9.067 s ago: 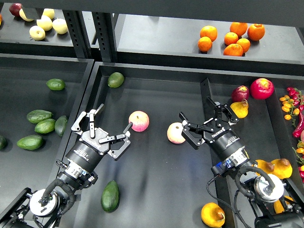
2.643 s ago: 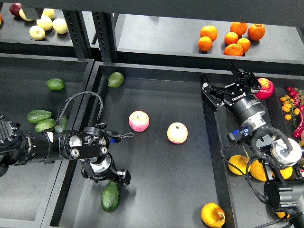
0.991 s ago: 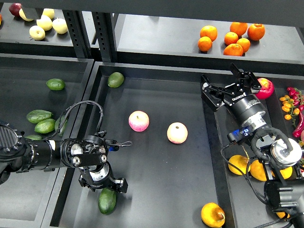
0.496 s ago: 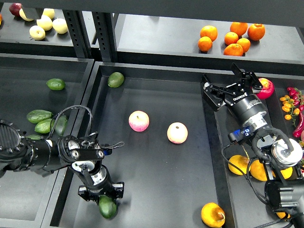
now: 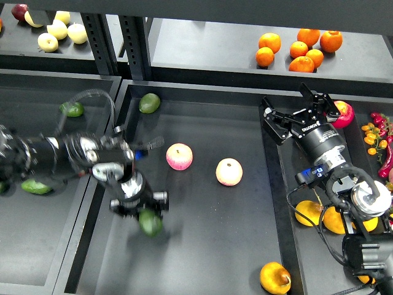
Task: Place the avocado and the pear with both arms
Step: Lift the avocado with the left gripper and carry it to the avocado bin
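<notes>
My left gripper (image 5: 142, 211) is shut on the dark green avocado (image 5: 151, 223) and holds it over the front left of the middle tray (image 5: 202, 104). The arm is motion-blurred. The orange-yellow pear (image 5: 275, 278) lies at the front right of the middle tray, clear of both grippers. My right gripper (image 5: 298, 114) is open and empty. It hovers over the back of the right tray (image 5: 288, 184), next to a red apple (image 5: 342, 112).
Two pink-and-yellow apples (image 5: 179, 156) (image 5: 229, 171) lie mid-tray, and a smaller avocado (image 5: 149, 102) at the back left. The left tray (image 5: 92, 203) holds paler avocados (image 5: 72, 109). Orange-yellow fruits (image 5: 307, 212) lie by my right arm. Oranges (image 5: 299, 49) sit on the shelf.
</notes>
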Action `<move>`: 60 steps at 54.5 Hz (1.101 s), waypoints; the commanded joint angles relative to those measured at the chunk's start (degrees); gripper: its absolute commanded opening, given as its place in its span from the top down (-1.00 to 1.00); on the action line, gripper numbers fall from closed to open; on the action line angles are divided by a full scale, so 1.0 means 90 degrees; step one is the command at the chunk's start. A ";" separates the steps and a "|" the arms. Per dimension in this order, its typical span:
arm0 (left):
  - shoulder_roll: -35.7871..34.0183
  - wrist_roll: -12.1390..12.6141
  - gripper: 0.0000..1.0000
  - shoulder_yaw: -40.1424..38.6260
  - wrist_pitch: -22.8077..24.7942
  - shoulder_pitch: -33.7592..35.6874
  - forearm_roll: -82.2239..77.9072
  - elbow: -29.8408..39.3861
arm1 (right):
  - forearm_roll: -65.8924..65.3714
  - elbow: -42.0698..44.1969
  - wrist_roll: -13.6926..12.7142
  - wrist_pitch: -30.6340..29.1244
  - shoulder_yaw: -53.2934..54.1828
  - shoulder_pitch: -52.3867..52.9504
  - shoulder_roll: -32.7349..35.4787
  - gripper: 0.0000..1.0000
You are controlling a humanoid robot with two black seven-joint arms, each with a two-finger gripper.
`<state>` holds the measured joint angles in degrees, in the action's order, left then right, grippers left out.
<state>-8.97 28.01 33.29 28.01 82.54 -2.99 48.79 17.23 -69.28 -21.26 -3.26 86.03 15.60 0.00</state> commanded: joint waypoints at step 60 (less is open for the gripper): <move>-0.3251 -0.0001 0.69 -0.0320 -0.0001 -0.0890 -0.0106 -0.0294 | -0.0001 0.0003 -0.0001 -0.0087 -0.0067 -0.0064 0.0000 -0.99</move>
<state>-37.17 27.99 31.14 28.00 76.32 -3.26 46.99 17.23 -69.25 -21.25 -4.05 85.57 15.03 0.00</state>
